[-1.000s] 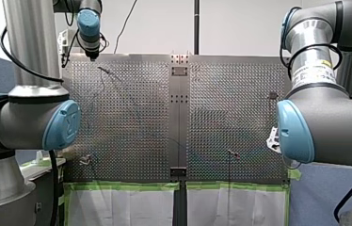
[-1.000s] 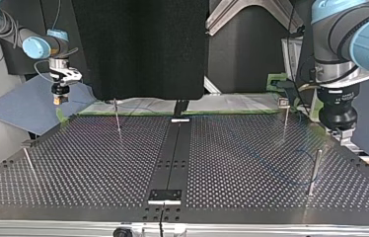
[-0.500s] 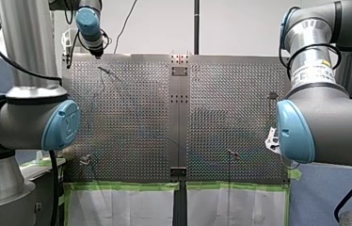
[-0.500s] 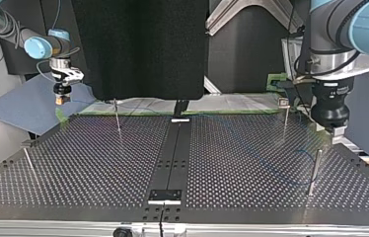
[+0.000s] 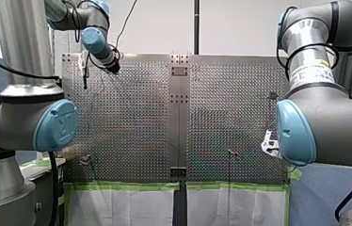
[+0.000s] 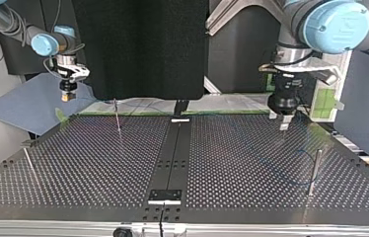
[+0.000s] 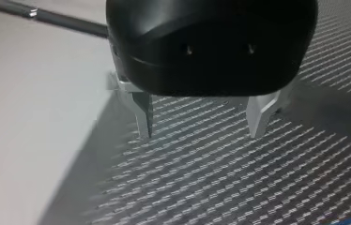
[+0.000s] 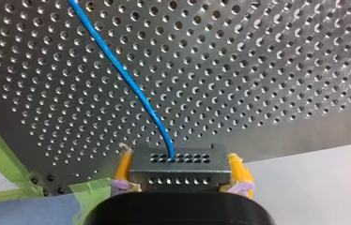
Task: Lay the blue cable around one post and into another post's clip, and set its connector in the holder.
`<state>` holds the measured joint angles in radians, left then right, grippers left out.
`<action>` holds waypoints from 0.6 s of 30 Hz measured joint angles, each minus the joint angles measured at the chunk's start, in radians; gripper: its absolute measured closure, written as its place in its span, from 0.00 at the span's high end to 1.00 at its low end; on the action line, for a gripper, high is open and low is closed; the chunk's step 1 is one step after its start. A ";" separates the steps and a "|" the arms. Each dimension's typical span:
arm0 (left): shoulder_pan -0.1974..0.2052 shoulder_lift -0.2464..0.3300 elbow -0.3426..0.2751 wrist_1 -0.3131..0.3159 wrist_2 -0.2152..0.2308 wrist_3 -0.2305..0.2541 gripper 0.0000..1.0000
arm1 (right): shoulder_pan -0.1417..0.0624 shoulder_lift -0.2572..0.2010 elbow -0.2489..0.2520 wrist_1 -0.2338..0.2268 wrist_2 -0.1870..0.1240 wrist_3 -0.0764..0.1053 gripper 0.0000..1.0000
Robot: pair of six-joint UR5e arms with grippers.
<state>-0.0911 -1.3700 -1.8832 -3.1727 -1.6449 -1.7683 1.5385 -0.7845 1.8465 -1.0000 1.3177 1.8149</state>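
Since a sec ago my left gripper (image 7: 202, 133) swung in over the table (image 6: 98, 163), wide open and empty; my right gripper (image 8: 179, 158) clamps the connector (image 8: 178, 174) on the blue cable (image 8: 127, 84).

My left gripper (image 6: 282, 125) swung inward over the table (image 6: 251, 163), my right gripper (image 6: 67, 97) nudged slightly inward.

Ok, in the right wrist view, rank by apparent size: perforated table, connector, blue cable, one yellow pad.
1. perforated table, fills most of the view.
2. connector, enlarged by nearness.
3. blue cable, longer than the connector but far thinner.
4. yellow pad, mostly hidden.
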 joint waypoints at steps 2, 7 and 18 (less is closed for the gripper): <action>-0.020 -0.020 -0.021 0.021 -0.013 0.003 0.99 | 0.002 0.000 0.010 -0.005 0.002 -0.007 0.00; -0.072 -0.072 -0.073 0.073 -0.060 -0.019 0.99 | 0.005 -0.001 0.028 -0.012 0.000 -0.018 0.00; -0.180 -0.180 -0.116 0.180 -0.167 -0.017 0.99 | 0.011 -0.002 0.045 -0.004 -0.028 -0.066 0.00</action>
<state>-0.2711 -1.5496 -1.9993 -2.9926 -1.8121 -1.7852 1.5491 -0.7863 1.8917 -1.0036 1.2896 1.7488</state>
